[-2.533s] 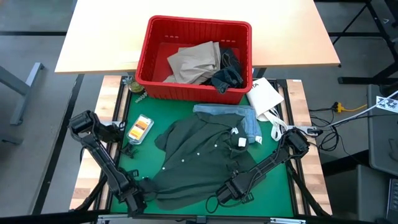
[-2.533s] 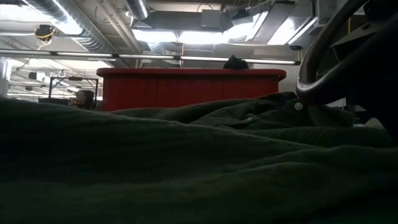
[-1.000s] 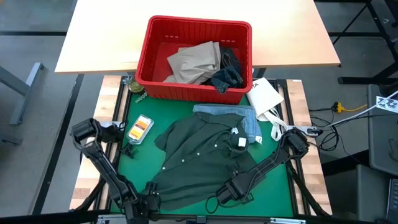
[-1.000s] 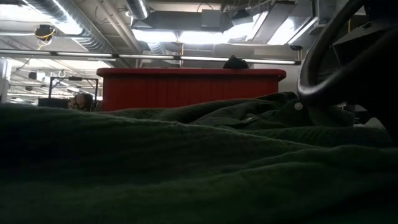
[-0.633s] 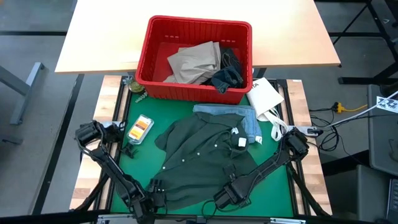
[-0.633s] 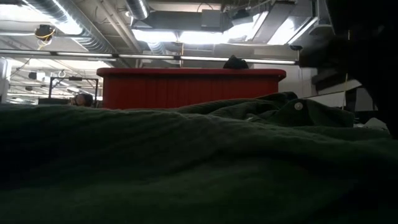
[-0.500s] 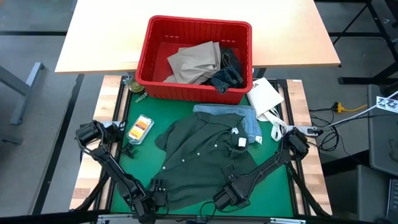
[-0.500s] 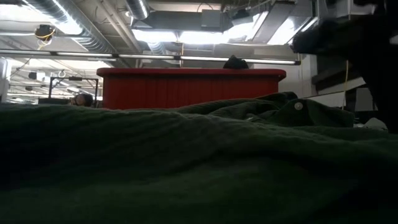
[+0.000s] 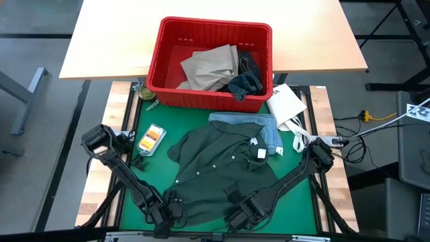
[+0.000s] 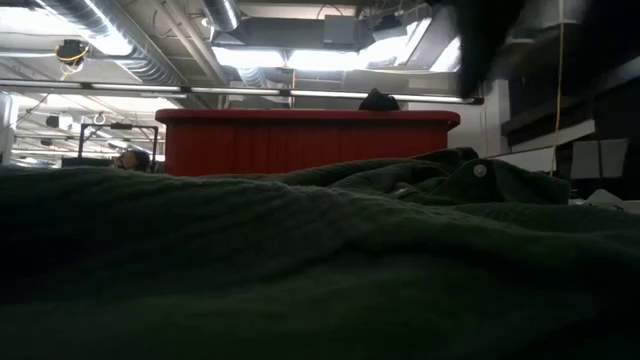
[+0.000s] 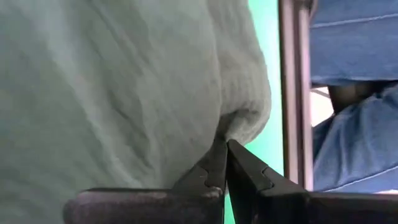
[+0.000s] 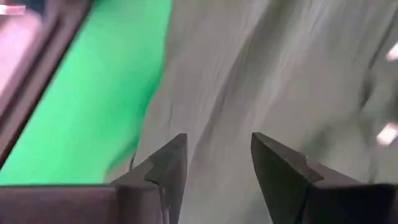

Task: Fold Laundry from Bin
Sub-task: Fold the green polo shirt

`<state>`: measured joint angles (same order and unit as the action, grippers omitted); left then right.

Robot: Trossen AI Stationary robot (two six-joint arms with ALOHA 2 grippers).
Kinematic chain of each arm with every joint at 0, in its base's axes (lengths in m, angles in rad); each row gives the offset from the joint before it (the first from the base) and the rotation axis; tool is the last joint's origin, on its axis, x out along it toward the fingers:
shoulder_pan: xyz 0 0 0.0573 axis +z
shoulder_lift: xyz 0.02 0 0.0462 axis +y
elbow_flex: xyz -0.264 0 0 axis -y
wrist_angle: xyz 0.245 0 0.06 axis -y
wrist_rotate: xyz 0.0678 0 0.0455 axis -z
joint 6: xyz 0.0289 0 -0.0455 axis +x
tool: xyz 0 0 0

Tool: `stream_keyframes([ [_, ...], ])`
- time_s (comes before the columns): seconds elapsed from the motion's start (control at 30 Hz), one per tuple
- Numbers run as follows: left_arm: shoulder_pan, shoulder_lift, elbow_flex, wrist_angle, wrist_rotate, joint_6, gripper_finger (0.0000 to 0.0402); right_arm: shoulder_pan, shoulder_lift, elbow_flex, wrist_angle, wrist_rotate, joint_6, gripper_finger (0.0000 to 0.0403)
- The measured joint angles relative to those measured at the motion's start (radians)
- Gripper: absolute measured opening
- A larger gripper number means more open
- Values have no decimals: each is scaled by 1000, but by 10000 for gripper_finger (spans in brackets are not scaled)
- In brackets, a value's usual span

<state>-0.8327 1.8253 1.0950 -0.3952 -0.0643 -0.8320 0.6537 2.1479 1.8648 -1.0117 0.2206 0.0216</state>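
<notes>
- Since a moment ago, the left gripper [image 9: 176, 204] has slid along the near edge of the table toward the middle and pinched its fingers together on the hem of the dark green shirt [image 9: 218, 171].
- Up close in the left wrist view, the two dark fingers [image 11: 217, 163] are pressed together with a fold of the shirt cloth caught between their tips.
- The right gripper [image 9: 234, 196] has also moved; it now hangs over the near part of the green shirt, a bit to the right of the left gripper.
- Its fingers [image 12: 169, 162] are spread apart, with the shirt cloth under them, and they hold nothing.
- The green shirt lies spread out on the green mat [image 9: 156, 165], with its buttons showing.
- In the low view the shirt [image 10: 300, 270] fills the whole front.
- A light blue garment [image 9: 263, 126] lies just past the shirt, partly under it.
- A small orange and white pack [image 9: 152, 138] sits on the mat to the left of the shirt.
- A white packet [image 9: 287, 103] lies at the right, beside the bin.
- The red bin [image 9: 209, 64] stands at the far end of the mat.
- Inside it are tan trousers [image 9: 210, 67] and dark blue jeans [image 9: 246, 77].
</notes>
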Motion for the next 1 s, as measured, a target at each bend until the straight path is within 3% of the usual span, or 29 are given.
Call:
stream_keyframes([
  [0.33, 128, -197, 0, -47, -4, 35, 1, -11, 0, 0, 365, 37, -222, 177],
  [0.43, 166, -254, 0, -48, -3, 71, 0, -21, 0, 1, 441, 105, -240, 177],
  [0.57, 210, -319, 0, -50, -4, 126, 0, -43, 0, 1, 485, 181, -240, 177],
  [1.0, 258, -386, 0, -55, -34, 176, 0, -98, 0, 1, 608, 154, -235, 177],
])
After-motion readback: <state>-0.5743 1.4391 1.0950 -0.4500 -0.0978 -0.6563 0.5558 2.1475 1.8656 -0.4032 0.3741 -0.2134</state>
